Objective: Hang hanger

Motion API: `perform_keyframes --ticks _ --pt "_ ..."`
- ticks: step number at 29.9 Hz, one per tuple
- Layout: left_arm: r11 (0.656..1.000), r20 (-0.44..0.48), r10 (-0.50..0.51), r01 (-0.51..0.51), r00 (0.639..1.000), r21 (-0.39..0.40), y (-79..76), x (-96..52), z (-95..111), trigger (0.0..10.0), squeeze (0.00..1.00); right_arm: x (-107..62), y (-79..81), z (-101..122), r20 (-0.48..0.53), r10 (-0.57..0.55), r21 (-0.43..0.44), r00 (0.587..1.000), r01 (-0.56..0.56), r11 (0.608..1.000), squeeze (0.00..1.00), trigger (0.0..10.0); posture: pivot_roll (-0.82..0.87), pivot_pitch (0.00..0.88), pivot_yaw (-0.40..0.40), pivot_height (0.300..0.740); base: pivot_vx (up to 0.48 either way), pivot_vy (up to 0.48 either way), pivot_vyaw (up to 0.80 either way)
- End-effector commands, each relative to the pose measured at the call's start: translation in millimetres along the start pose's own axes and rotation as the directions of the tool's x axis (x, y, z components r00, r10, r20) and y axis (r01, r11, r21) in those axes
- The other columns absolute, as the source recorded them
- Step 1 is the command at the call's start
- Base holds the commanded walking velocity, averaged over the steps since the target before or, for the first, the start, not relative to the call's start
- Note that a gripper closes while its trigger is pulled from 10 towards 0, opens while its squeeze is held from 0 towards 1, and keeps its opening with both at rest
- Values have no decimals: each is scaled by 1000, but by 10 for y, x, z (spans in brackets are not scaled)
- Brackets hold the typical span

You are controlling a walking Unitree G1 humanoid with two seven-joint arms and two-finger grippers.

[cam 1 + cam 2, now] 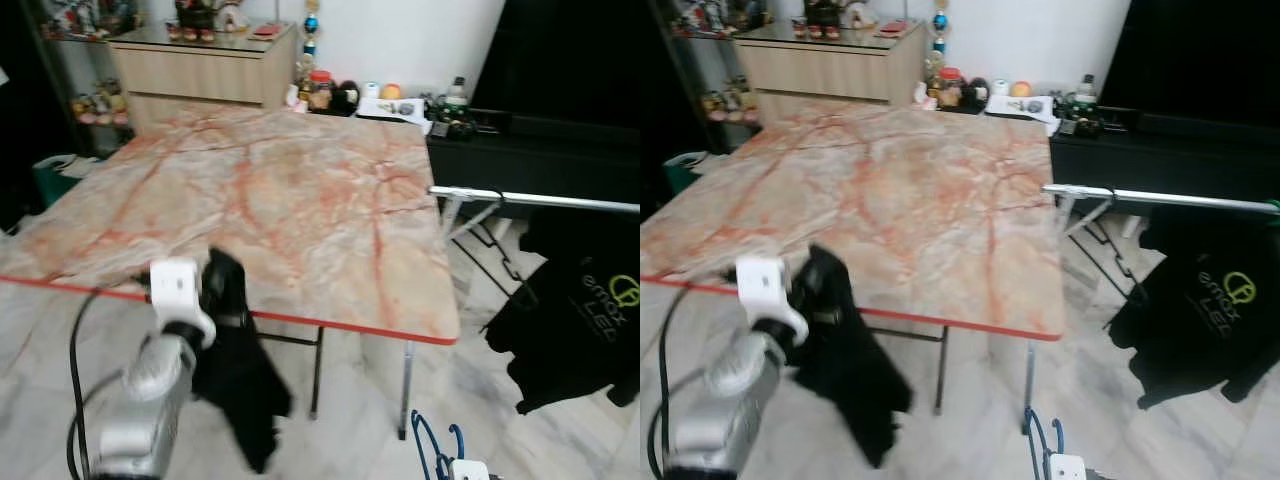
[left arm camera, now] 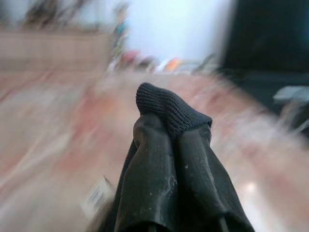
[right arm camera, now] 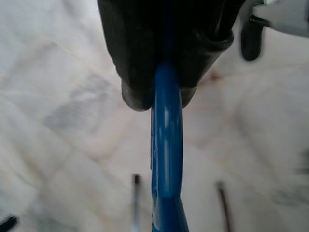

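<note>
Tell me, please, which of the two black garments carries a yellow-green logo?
The black shirt hanging from the silver rail; the plain black cloth in the left gripper has none.

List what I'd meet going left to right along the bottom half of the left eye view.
Left hand gripping a black garment → table leg → blue hanger in the right hand → black shirt on the rack.

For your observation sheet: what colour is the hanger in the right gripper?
Blue. The hanger shows best in the right wrist view, clamped between the black fingers.
</note>
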State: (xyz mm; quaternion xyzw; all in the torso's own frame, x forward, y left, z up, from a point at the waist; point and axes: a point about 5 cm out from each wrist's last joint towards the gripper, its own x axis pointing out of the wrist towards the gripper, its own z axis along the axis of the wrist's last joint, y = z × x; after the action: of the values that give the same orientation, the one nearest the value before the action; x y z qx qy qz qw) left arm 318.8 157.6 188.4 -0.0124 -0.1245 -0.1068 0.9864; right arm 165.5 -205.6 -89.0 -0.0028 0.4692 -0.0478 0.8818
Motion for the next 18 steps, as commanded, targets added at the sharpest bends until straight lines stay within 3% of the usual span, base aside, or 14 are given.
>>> perform_keyframes --ticks 1,6,7,10,18 --pt "997 136 -54 46 989 59 -3 174 410 10000 0 19 48 97 28 13 4 1000 -13 1000 0 10000 196 0 -32 740 341 0 0" --pt "991 177 -101 84 979 101 -60 395 644 10000 0 21 55 105 30 15 3 999 -15 1000 0 10000 195 0 -29 740 343 0 0" --pt "991 184 -114 98 976 92 -101 516 710 10000 0 22 56 113 34 16 4 999 -16 1000 0 10000 200 0 -27 740 349 0 0" --pt "991 197 -120 105 973 82 -160 659 776 10000 0 23 62 125 40 18 8 999 -19 1000 0 10000 196 0 -28 740 349 0 0" --pt "970 210 -227 201 951 135 -363 945 974 10000 0 26 73 142 47 19 20 999 -20 1000 0 10000 194 0 -20 740 355 0 0"
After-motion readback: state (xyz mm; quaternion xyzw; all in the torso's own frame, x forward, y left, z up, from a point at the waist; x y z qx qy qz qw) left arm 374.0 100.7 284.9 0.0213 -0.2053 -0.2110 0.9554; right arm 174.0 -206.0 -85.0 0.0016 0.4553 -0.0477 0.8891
